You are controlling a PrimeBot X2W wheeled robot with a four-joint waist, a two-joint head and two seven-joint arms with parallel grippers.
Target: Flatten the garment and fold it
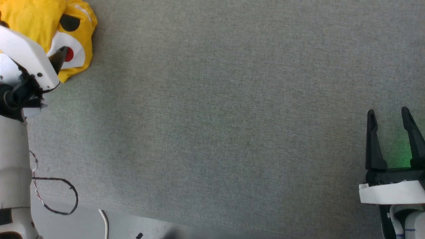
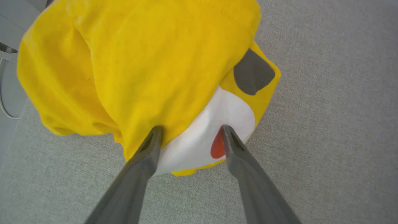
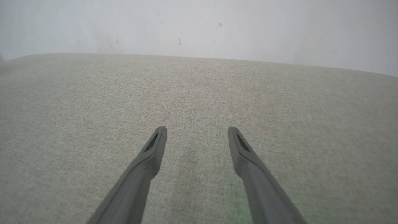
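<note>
The garment [image 1: 40, 20], a bright yellow T-shirt, lies crumpled in a heap at the far left of the grey surface. A white patch with a red dot and a dark patch face up on its near side. My left gripper [image 1: 58, 57] hangs over that near edge. In the left wrist view the left gripper [image 2: 192, 128] is open; its two fingertips [image 2: 157, 132] straddle the white patch of the garment [image 2: 155, 62], with nothing pinched between them. My right gripper [image 1: 387, 112] stands open at the lower right, far from the garment, and the right gripper [image 3: 196, 129] has only bare cloth surface under it.
The grey fabric-covered table [image 1: 232, 116] spreads wide between the two arms. A black cable loop [image 1: 61, 196] and a white cable [image 1: 105, 222] lie by the table's front edge at the lower left. A pale wall [image 3: 199, 25] rises beyond the far edge.
</note>
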